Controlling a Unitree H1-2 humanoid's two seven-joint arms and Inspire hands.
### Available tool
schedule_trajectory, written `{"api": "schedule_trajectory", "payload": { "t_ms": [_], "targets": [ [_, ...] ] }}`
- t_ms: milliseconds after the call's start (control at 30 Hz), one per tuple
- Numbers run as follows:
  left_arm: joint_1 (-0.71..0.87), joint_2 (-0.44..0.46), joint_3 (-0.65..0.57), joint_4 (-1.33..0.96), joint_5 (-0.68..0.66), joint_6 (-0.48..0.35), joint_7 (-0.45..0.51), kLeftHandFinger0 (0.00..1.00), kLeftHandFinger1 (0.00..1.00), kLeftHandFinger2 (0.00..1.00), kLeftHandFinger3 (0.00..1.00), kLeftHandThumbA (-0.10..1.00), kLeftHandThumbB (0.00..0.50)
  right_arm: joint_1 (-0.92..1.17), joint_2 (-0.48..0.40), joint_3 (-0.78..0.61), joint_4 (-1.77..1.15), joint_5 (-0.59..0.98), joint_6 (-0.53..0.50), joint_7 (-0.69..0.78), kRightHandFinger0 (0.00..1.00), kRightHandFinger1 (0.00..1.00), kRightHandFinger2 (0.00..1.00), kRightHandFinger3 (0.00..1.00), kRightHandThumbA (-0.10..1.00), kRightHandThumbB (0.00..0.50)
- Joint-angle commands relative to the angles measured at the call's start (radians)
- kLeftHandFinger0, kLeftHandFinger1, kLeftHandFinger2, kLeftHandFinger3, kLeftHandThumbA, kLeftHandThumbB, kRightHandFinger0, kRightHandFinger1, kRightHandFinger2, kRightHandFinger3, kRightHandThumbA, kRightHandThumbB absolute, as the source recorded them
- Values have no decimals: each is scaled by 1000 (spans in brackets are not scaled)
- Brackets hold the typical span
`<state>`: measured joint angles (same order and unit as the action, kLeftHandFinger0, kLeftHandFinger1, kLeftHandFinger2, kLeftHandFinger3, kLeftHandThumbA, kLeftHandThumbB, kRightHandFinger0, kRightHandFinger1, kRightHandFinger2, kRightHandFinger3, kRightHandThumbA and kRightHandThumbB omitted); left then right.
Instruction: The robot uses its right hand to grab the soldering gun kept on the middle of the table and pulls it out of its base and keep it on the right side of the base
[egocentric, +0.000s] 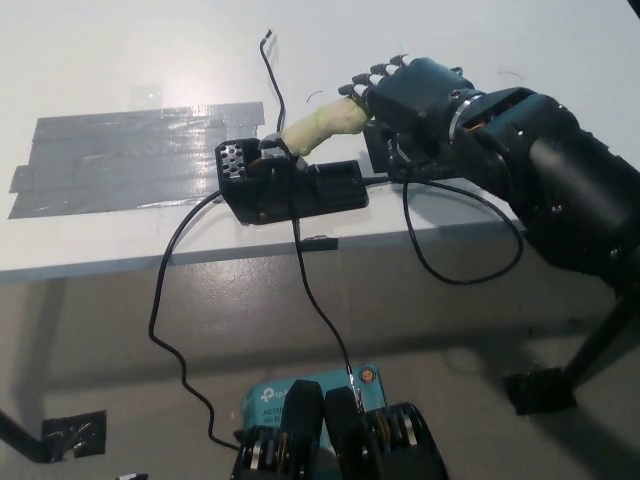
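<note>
From the head view I see the soldering gun (318, 125) lying tilted in its black base (290, 188) near the middle of the white table (120, 60), its tip end down in the holder and its pale yellow-green wrapped handle slanting up and to the right. My black right hand (412, 95) sits over the far end of that handle, fingers (368, 78) above it. I cannot tell whether the hand has truly clamped on the handle or only rests against it, because the palm covers the contact. The right arm (555, 185) comes in from the lower right across the table edge.

Behind the hand, just right of the base, I see a dark square patch (440, 160) on the table, partly hidden by the wrist. A wide strip of grey tape (130, 155) lies on the table left of the base. A black cable (470, 240) loops off the front edge on the right, and another cable (165, 300) hangs down from the base toward the floor. My left hand does not appear in this view.
</note>
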<state>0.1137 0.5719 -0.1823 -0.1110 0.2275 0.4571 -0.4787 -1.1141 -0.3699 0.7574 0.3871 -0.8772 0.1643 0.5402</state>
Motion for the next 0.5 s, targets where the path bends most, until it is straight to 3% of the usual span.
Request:
{"api": "schedule_trajectory", "payload": {
  "t_ms": [0,33,67,100,133,167,233,300,333,367,400,467],
  "targets": [
    [-12,6,7,-26,19,13,-28,1000,1000,1000,1000,592,144,36,-10,-29,26,-164,5,-334,113,125,231,1000,141,250],
    [-11,2,14,-25,17,13,-33,1000,1000,1000,1000,583,140,46,-10,-35,44,-183,-19,-453,5,5,29,1000,84,227],
    [-11,2,14,-29,18,13,-34,1000,1000,1000,1000,583,142,48,-11,-36,55,-186,-28,-492,0,0,1,1000,-91,165],
    [-10,2,14,-31,20,13,-34,1000,1000,1000,1000,583,142,50,-12,-36,65,-192,-37,-527,0,0,7,1000,-98,159],
    [-8,-1,19,-31,19,13,-34,1000,1000,1000,1000,571,142,53,-15,-31,81,-206,-45,-584,0,0,46,850,-100,207],
    [-12,-8,12,-29,24,13,-37,1000,1000,1000,1000,570,142,66,-29,-36,71,-206,-49,-592,0,0,61,813,-100,206],
    [-16,-6,2,-22,22,13,-35,1000,1000,1000,1000,579,147,75,-39,-27,87,-226,-48,-644,0,0,117,529,-85,257],
    [-17,-6,0,-22,28,13,-36,1000,1000,1000,1000,580,143,85,-41,-22,109,-236,-43,-683,0,0,222,254,-97,253],
    [-19,-6,0,-22,28,13,-36,1000,1000,1000,1000,580,143,84,-41,-22,110,-238,-43,-685,0,0,285,218,-97,255],
    [-18,-7,2,-24,27,13,-37,1000,1000,1000,1000,576,140,90,-43,-25,108,-240,-41,-693,0,0,307,325,-10,216],
    [-19,-10,7,-22,31,13,-43,1000,1000,1000,1000,583,143,92,-42,-26,118,-244,-43,-724,0,0,312,311,-39,229],
    [-21,-7,5,-20,27,13,-37,1000,1000,1000,1000,577,143,95,-42,-32,125,-239,-51,-751,0,0,326,439,-50,234]
  ]
}}
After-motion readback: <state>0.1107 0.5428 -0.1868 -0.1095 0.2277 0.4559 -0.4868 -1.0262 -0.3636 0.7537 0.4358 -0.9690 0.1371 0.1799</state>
